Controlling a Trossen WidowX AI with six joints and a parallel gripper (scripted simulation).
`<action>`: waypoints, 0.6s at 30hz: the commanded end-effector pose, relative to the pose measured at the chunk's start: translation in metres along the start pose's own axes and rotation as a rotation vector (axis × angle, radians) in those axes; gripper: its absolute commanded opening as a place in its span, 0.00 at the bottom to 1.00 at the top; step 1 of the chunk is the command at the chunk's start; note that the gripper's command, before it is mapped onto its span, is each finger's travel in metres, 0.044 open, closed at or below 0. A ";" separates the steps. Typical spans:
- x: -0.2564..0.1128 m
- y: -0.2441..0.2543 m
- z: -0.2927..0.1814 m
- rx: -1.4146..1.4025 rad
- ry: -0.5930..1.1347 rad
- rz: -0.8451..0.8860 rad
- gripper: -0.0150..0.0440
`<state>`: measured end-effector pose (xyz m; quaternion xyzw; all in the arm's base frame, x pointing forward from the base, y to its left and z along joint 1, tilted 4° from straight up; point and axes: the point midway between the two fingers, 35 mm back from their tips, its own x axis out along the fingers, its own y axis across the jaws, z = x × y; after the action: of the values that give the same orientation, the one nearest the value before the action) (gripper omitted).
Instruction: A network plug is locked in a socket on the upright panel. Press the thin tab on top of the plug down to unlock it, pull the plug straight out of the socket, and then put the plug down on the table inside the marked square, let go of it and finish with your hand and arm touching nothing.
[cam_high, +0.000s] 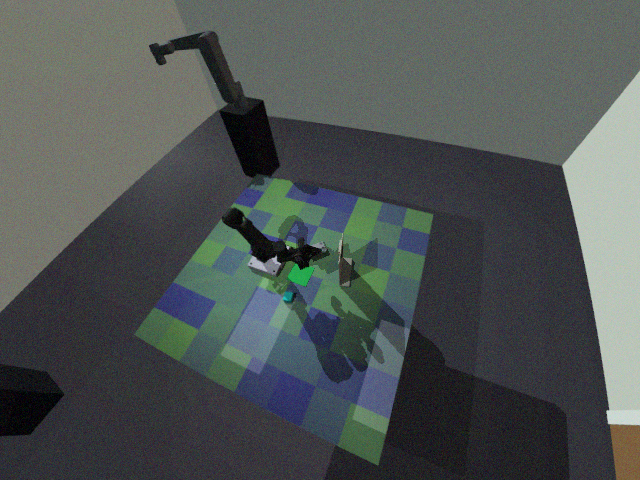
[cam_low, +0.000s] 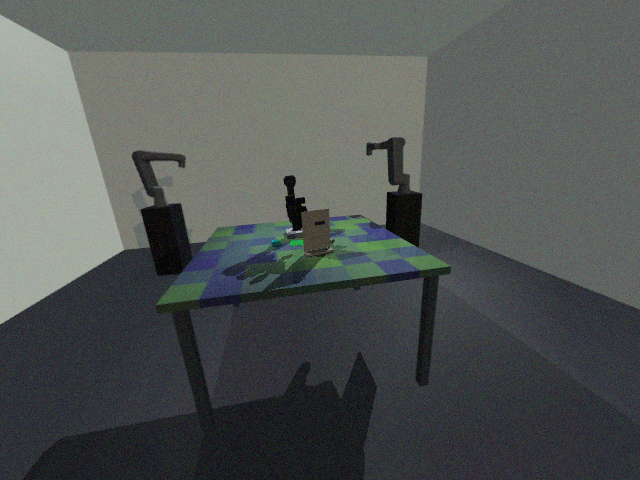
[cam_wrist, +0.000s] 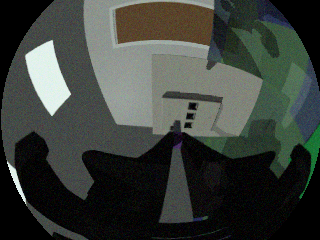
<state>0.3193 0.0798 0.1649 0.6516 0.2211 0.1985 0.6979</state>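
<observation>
The upright panel (cam_high: 341, 253) (cam_low: 315, 235) (cam_wrist: 240, 90) stands on the table in front of my arm. The socket block (cam_wrist: 172, 107) on its face shows three dark openings in the wrist view. My gripper (cam_high: 319, 251) (cam_wrist: 176, 135) is shut on the plug (cam_wrist: 176, 126), a small grey piece with purple near the fingertips. The plug appears out of the socket, off to one side of the openings; its tab is too small to make out. The marked square (cam_high: 300, 275) (cam_low: 296, 242) is bright green and lies on the table below and beside my gripper. The panel hides the gripper in the exterior view.
A small teal object (cam_high: 288, 297) (cam_low: 275, 242) lies near the green square. My arm's pale base plate (cam_high: 265, 265) is behind the square. Two other arms stand on black pedestals (cam_low: 166, 237) (cam_low: 404, 219) beyond the patchwork table (cam_high: 289, 392).
</observation>
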 end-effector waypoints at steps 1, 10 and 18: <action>-0.002 0.006 -0.001 -0.001 -0.003 0.001 0.25; -0.008 0.018 -0.006 -0.001 -0.003 0.000 0.25; -0.009 0.010 0.000 -0.020 -0.018 -0.059 0.25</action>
<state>0.3095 0.0792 0.1787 0.6458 0.2291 0.1863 0.7041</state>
